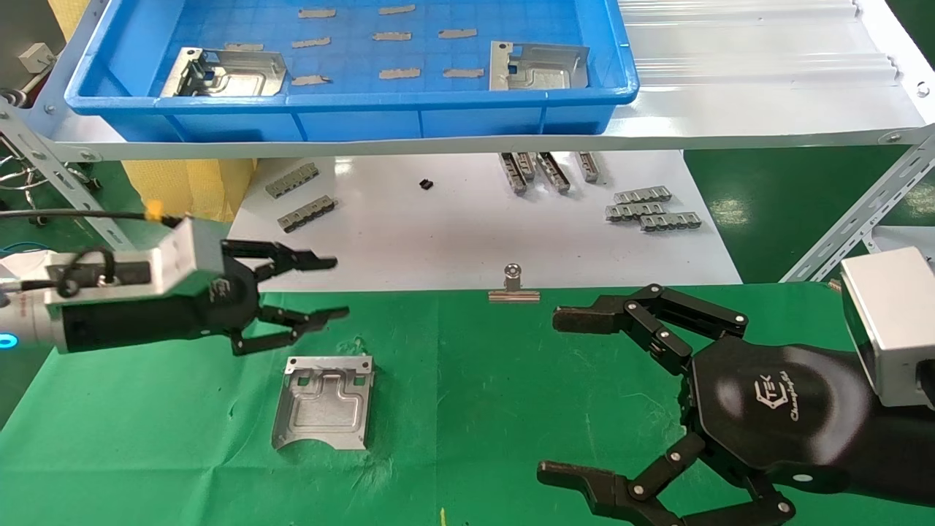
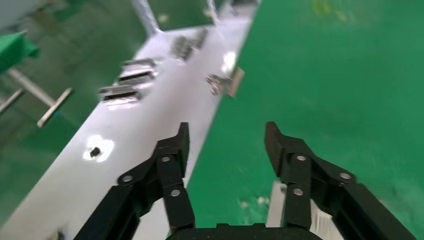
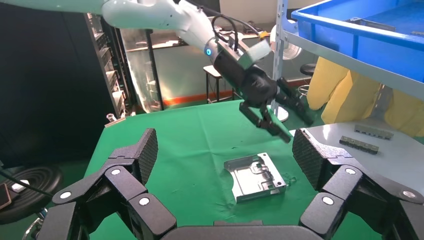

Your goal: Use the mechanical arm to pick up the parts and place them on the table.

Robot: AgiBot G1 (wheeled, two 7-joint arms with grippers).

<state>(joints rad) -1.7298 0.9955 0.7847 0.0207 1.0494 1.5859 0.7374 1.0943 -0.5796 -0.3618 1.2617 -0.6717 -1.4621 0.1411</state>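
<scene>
Right claw point(image 1: 577, 394) idles at four o'clock, fingers spread, empty. Left claw point(image 1: 336, 288) hovers open at nine o'clock above one metal plate point(image 1: 325, 402) on the green table point(image 1: 511, 365).

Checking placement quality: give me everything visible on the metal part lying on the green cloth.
The part is a silver-grey stamped sheet-metal plate, roughly rectangular, with an embossed stepped outline. Its far edge carries a bent flange with small holes; its near edge has a concave notch. It lies flat on the green table, face up. Nothing grips it: the left gripper hangs open above and just behind it, clear of it. The right gripper, also open, sits off to the side.
</scene>
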